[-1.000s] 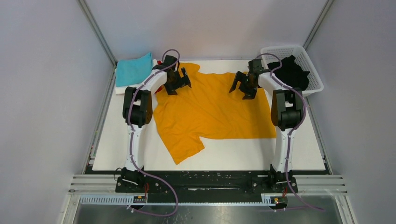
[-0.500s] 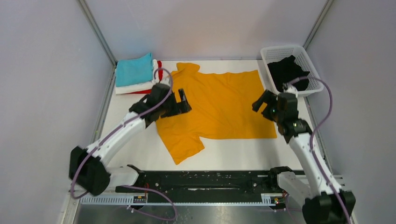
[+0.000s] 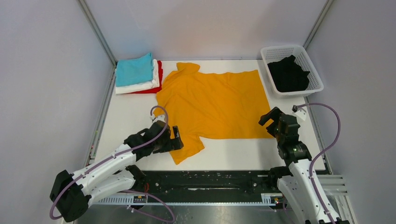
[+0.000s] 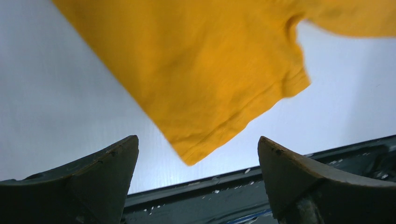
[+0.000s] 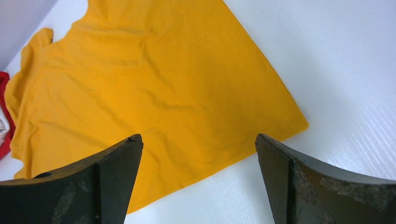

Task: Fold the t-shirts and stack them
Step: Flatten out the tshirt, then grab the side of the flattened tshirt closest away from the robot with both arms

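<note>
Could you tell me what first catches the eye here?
A large orange t-shirt lies spread across the white table, both the left gripper and right gripper open at its near edge. Far left sits a folded stack of shirts; far right, a basket holding a black shirt.

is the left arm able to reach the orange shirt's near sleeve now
Probably yes: the open left end effector sits right by the near sleeve of the mustard-orange t-shirt, nothing between them.

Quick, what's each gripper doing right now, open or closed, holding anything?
Left gripper: open, holding nothing, over the orange t-shirt sleeve.
Right gripper: open, holding nothing, near the same shirt's hem corner.
</note>
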### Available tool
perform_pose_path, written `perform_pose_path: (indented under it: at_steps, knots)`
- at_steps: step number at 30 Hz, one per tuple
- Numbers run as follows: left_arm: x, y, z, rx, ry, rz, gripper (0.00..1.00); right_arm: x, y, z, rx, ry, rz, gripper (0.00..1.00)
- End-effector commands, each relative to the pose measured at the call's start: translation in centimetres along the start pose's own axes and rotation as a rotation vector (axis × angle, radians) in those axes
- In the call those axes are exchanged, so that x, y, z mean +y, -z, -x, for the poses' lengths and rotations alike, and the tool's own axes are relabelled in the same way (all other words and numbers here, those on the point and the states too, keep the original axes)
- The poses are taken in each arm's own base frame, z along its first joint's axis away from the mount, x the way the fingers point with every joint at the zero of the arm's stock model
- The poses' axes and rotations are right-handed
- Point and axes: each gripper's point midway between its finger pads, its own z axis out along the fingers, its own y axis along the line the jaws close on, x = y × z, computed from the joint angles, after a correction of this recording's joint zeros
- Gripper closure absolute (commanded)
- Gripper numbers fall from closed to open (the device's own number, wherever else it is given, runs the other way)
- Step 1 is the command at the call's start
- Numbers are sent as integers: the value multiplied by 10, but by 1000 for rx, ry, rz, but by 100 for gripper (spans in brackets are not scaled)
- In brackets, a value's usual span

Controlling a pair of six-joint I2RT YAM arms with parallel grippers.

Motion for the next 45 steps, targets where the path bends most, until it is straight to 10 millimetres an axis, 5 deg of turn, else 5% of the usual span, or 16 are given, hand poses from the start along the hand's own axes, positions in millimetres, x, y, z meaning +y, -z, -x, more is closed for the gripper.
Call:
perform_pose_path:
  at_steps: [1, 14, 27, 33, 39, 45]
  knots:
    - [8, -4, -31, 64, 35, 11, 1, 3, -5, 10, -32, -17, -16, 1]
    - [2, -14, -77, 195, 16, 42, 31, 2, -14, -4, 48, 27, -37, 1]
    - [19, -29, -81, 186, -94, 306, 65, -3, -15, -3, 36, 37, -52, 0]
    - [28, -39, -88, 223, -146, 384, 100, -16, -16, -7, 45, 43, -119, 0]
    - [39, -35, -95, 246, -168, 391, 100, -62, -22, -24, 199, 26, -345, 1]
    - [41, -25, -97, 237, -149, 327, 100, -85, -31, -46, 321, -23, -433, 3]
